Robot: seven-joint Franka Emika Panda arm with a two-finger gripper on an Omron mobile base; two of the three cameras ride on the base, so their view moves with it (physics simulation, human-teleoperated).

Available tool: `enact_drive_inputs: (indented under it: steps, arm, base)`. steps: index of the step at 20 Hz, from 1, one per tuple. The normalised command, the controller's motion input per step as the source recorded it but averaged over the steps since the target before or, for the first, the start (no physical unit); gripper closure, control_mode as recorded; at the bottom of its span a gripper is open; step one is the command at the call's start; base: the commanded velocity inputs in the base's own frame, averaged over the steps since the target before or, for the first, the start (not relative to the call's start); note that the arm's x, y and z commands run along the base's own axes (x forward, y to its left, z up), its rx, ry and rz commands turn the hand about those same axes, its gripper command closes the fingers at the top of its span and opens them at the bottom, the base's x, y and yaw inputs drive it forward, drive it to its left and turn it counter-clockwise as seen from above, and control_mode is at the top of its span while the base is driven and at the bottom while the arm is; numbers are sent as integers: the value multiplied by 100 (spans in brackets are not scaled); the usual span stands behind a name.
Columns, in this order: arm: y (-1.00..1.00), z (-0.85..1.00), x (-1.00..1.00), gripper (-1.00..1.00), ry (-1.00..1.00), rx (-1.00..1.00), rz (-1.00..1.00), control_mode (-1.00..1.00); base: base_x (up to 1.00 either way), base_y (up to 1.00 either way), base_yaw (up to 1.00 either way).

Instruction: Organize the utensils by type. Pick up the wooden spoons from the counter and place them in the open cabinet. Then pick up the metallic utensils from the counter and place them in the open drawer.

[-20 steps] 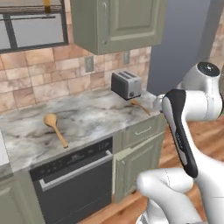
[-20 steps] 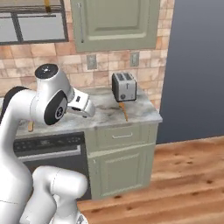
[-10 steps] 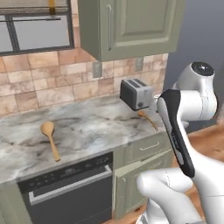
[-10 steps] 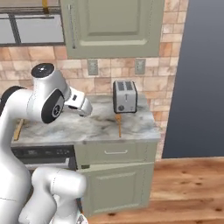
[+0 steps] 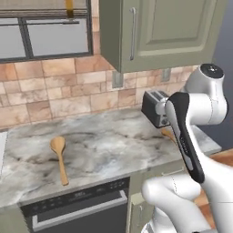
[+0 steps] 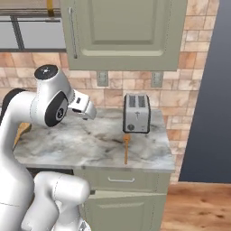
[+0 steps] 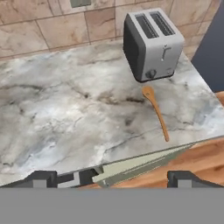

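The gripper (image 7: 111, 177) hangs above the counter (image 7: 65, 113) with its jaws spread wide and nothing between them; both dark fingertips (image 7: 41, 178) show at the near edge of the hand view, well apart from any utensil.

The slim spoon (image 7: 156, 111) lies flat on the stone just in front of the toaster (image 7: 152, 43), small bowl toward the toaster and nearly touching its base, handle running out toward the counter's near edge. In the right base view it sits below the toaster (image 6: 136, 113) as a thin orange stick (image 6: 127, 148). The big spoon (image 5: 59, 157) lies far to the left on the same slab, bowl toward the wall, handle toward the oven front, well apart from the slim one. The cabinet (image 5: 159, 32) hangs above; its door with the bar handle looks shut from here, so I cannot tell which cabinet stands open. I cannot make out the metallic utensil.

Both spoons should be light and stiff, with little risk of damage. The trouble is that they lie low on a smooth, hard slab, so the fingers must come right down to the stone. The slim one is thin and could skid or roll if pinched off-centre. A hold across the middle of the handle, jaws square to its length, looks best, clear of the toaster and balanced enough not to swing.
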Motion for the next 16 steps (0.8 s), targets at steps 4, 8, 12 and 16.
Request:
enact_drive_inputs:
  steps: [4,8,12,16]
  arm:
    - [0,0,0,-100,0,0,0,100]
    - [0,0,0,-100,0,0,0,100]
    - [0,0,0,-100,0,0,0,100]
    - [0,0,0,-100,0,0,0,100]
  base:
    - [20,0,27]
    - [25,0,23]
    - [52,-3,10]
    - [78,-8,0]
